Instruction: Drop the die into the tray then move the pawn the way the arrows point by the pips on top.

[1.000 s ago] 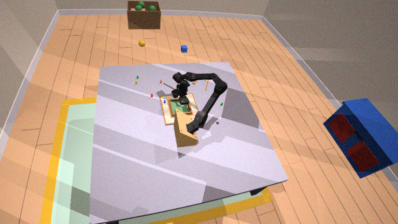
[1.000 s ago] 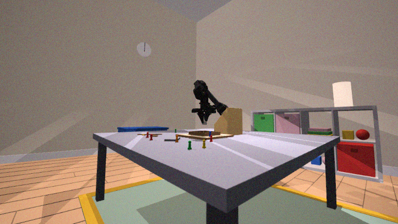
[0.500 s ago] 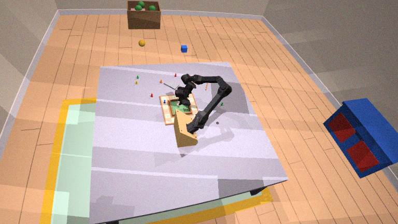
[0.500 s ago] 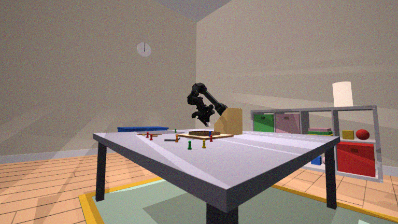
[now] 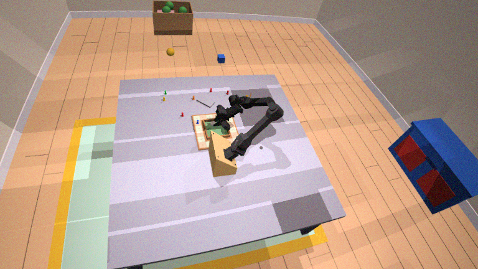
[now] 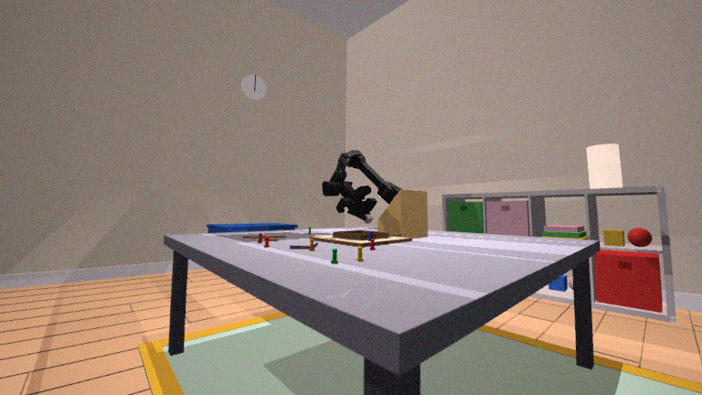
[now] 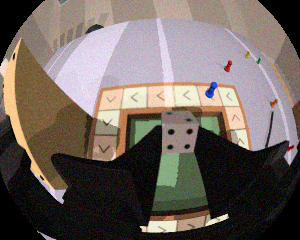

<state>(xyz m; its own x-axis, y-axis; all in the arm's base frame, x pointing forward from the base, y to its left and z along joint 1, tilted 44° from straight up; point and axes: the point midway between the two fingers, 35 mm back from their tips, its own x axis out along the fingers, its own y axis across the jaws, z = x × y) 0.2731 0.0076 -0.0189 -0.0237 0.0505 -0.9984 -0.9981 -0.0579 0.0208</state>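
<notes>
Resting on the grey surface (image 5: 158, 181) (image 6: 362, 276), the arrow-marked board (image 5: 201, 144) (image 6: 331, 239) (image 7: 160, 96) carries the green-floored tray (image 5: 230, 132) (image 6: 356, 235) below my fingers (image 5: 215, 123) (image 6: 368, 218), the blue pawn (image 5: 197, 121) (image 6: 370, 236) (image 7: 211, 90) on a square, and the pale die (image 6: 367, 218) (image 7: 179, 132) pinched between my fingertips.
</notes>
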